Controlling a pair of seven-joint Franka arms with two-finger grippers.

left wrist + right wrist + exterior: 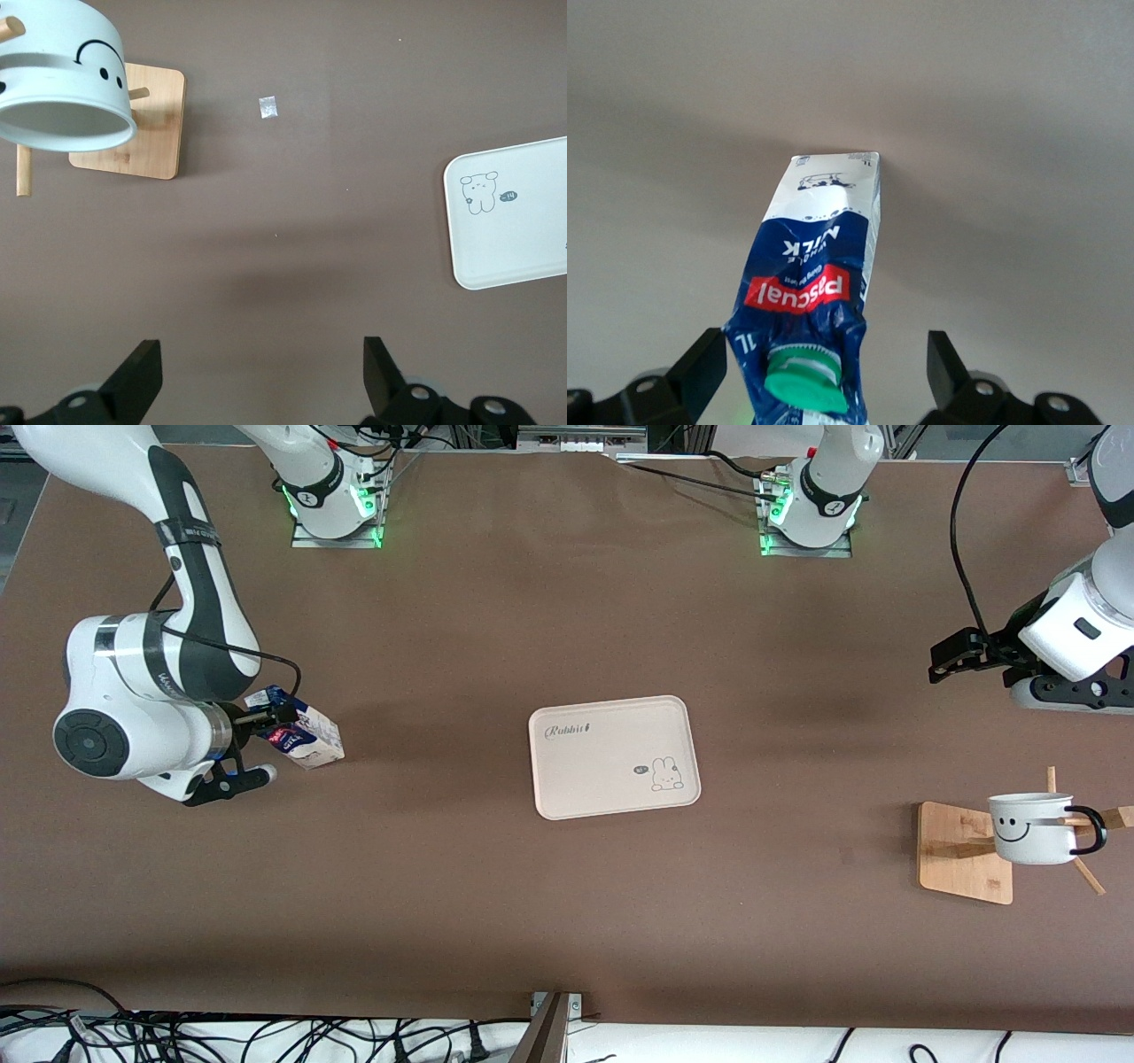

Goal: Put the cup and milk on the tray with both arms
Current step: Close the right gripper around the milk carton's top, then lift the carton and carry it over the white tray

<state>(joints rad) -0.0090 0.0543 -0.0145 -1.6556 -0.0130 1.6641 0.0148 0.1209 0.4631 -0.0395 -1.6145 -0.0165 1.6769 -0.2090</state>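
Observation:
The milk (312, 740) stands on the table toward the right arm's end, its blue top and green cap (804, 381) facing my right wrist. My right gripper (276, 742) is open, one finger on each side of the carton's top, with a gap only on the right side in the right wrist view (824, 347). The cup (1028, 828) hangs by its handle on a peg of a bamboo stand (961, 855) toward the left arm's end. My left gripper (948, 657) is open and empty over bare table, apart from the cup (62, 97). The tray (602, 771) lies empty mid-table.
The stand's bamboo base (133, 133) and pegs sit under the cup. A small pale scrap (267, 106) lies on the table beside the stand. The tray's corner shows in the left wrist view (523, 230). Cables run along the table's front edge.

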